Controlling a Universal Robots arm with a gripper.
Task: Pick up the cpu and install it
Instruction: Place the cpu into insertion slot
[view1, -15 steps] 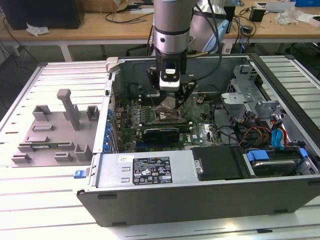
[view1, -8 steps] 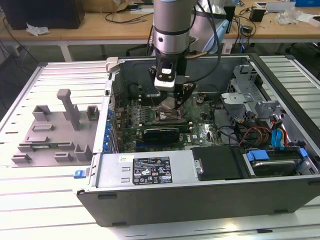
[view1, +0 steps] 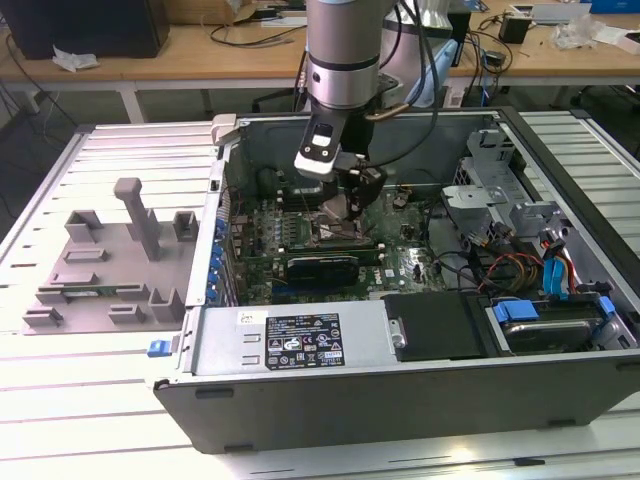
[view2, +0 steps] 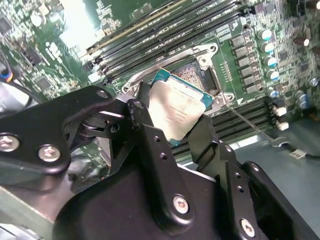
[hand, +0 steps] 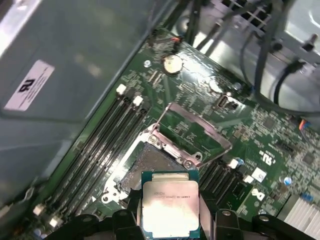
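Note:
The cpu (view2: 179, 111) (hand: 170, 206), a flat square chip with a silvery top and a thin pale rim, is held between the two black fingers of my gripper (view2: 172, 120). It hangs tilted just above the dark open socket (hand: 150, 162) (view2: 192, 75) on the green motherboard. The socket's metal bracket (hand: 192, 132) stands swung open behind it. In the exterior view my gripper (view1: 340, 205) reaches down into the open computer case (view1: 300, 345), right over the socket area (view1: 335, 232).
Memory slots (hand: 107, 135) run along both sides of the socket. Cables (view1: 510, 265) and drive bays fill the case's side at the exterior view's right. A grey plastic tray with upright blocks (view1: 110, 265) lies on the table at the exterior view's left.

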